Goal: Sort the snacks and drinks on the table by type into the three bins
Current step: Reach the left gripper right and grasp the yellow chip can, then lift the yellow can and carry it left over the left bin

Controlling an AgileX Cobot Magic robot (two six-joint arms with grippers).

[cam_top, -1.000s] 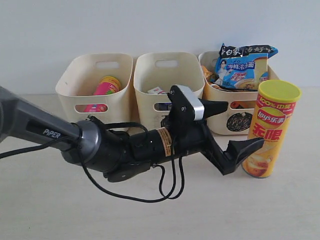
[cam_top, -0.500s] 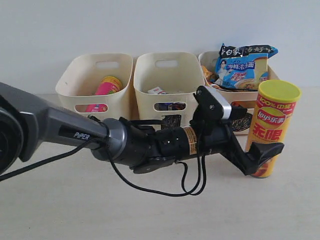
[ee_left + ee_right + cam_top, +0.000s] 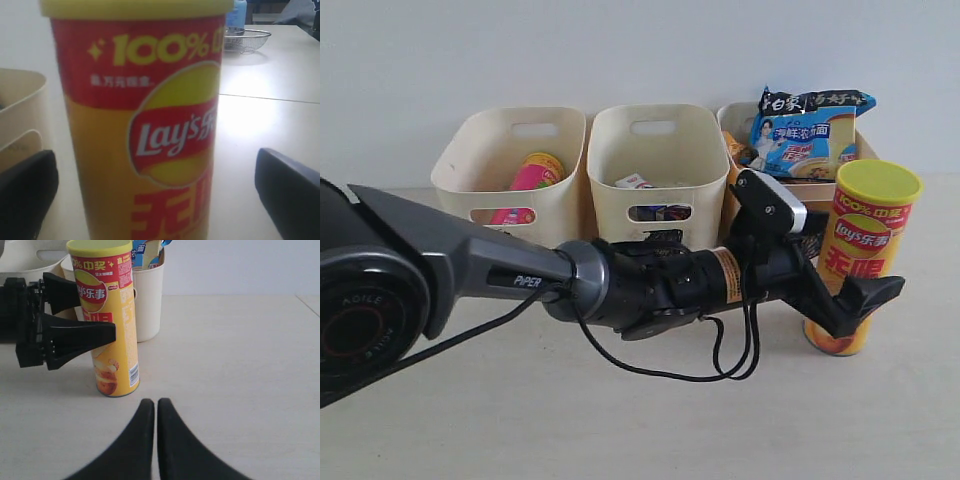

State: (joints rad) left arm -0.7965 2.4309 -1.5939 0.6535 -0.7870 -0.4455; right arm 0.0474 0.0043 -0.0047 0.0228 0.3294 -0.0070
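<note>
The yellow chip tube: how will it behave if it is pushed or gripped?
The tube is tall and narrow, so a push near the top would probably tip it; lying down, it would likely roll. Its wall looks stiff and glossy, so it may slip if the left gripper, open around it, squeezes weakly.

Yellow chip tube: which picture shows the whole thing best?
The right wrist view: the whole tube, lid to base. In the exterior view the left gripper covers its lower part; the left wrist view is too close, cutting off its base.
</note>
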